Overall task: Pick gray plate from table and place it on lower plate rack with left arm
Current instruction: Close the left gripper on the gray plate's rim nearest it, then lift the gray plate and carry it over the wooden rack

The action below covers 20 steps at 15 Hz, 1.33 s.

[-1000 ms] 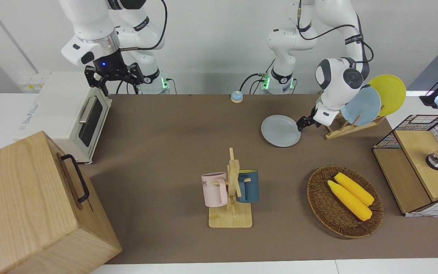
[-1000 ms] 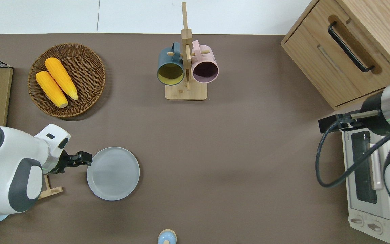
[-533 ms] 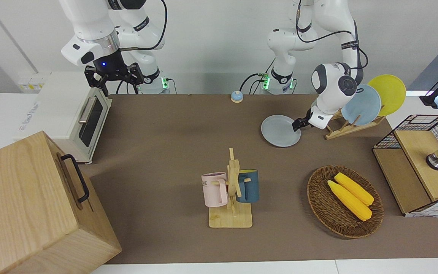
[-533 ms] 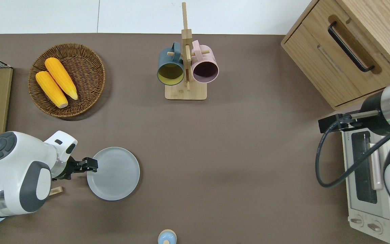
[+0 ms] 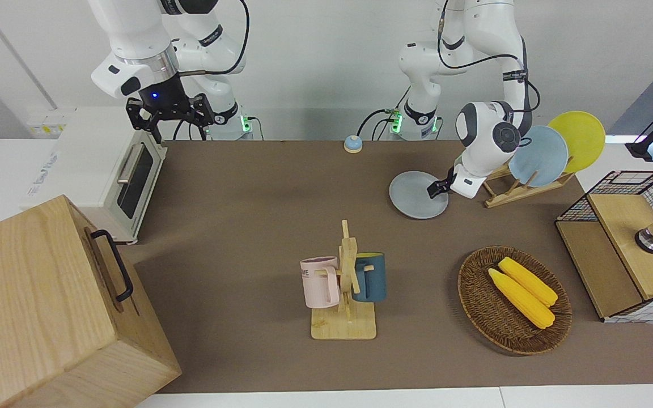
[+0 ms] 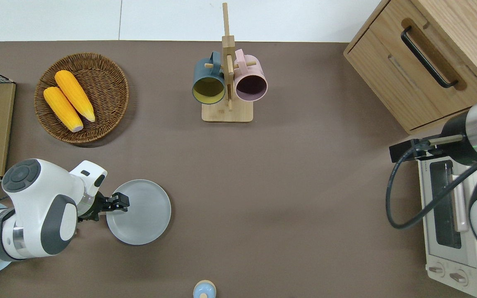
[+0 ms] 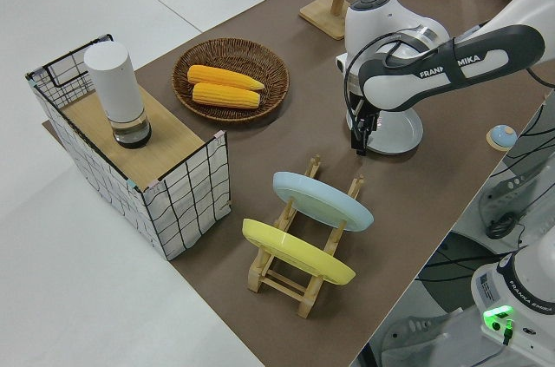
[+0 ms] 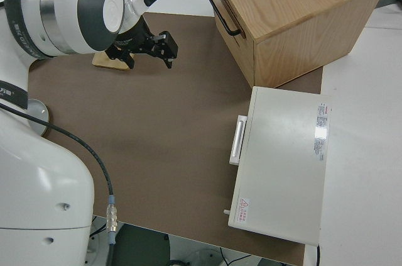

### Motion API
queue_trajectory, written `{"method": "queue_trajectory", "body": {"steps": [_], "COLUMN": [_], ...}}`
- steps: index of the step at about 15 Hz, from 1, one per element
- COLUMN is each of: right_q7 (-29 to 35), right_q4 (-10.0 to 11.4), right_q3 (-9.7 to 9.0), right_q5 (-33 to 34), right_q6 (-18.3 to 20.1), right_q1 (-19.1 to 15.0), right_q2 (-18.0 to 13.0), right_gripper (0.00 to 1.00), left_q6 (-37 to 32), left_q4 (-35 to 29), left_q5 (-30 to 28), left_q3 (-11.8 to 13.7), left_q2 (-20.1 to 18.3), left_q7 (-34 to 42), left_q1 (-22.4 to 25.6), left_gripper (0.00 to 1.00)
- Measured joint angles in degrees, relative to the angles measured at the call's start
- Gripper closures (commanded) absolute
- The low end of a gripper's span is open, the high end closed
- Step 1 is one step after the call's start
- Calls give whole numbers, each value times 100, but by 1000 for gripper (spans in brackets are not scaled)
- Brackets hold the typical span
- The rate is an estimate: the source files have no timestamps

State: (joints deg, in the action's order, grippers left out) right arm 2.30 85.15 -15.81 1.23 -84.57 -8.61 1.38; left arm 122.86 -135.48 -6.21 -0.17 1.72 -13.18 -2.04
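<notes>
The gray plate (image 5: 413,198) lies flat on the brown table (image 5: 247,192), beside the lower plate rack (image 5: 522,190); it also shows in the overhead view (image 6: 143,215) and the left side view (image 7: 401,131). The rack (image 7: 299,276) holds a light-blue plate (image 7: 321,200) and a yellow plate (image 7: 295,252) on edge. My left gripper (image 6: 118,203) is low at the plate's rim on the rack's side, its open fingers just over the edge, holding nothing (image 5: 437,188). My right arm is parked, gripper (image 5: 169,113) open.
A wicker basket (image 6: 110,103) with two corn cobs lies farther from the robots than the plate. A wooden mug stand (image 6: 227,111) with two mugs is mid-table. A wire crate (image 7: 186,185), a wooden drawer box (image 5: 49,306), a toaster oven (image 5: 105,170) and a small bell (image 5: 352,144) stand around.
My left gripper has moved from just beside the plate toward the right arm's end, and now reaches over the plate's rim. The plate has not moved. The right arm is still.
</notes>
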Motion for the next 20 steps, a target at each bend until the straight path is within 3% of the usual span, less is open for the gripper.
{"method": "queue_trajectory", "body": {"steps": [3, 4, 16, 20], "right_q7": [0, 0, 0, 0], "right_q4": [0, 0, 0, 0], "right_q3": [0, 0, 0, 0], "right_q5": [0, 0, 0, 0], "right_q6": [0, 0, 0, 0], "right_q1": [0, 0, 0, 0], "right_q2": [0, 0, 0, 0], "right_gripper": [17, 17, 17, 17], "left_q6": [35, 41, -4, -140], "left_q4": [0, 1, 30, 240], "left_q5": [-7, -9, -160, -161], "left_q3": [3, 4, 20, 173], "left_q2": [39, 42, -31, -28], "left_q7": [-30, -36, -79, -80], "left_q1": [0, 1, 1, 5], "left_gripper": [976, 1000, 1000, 1000]}}
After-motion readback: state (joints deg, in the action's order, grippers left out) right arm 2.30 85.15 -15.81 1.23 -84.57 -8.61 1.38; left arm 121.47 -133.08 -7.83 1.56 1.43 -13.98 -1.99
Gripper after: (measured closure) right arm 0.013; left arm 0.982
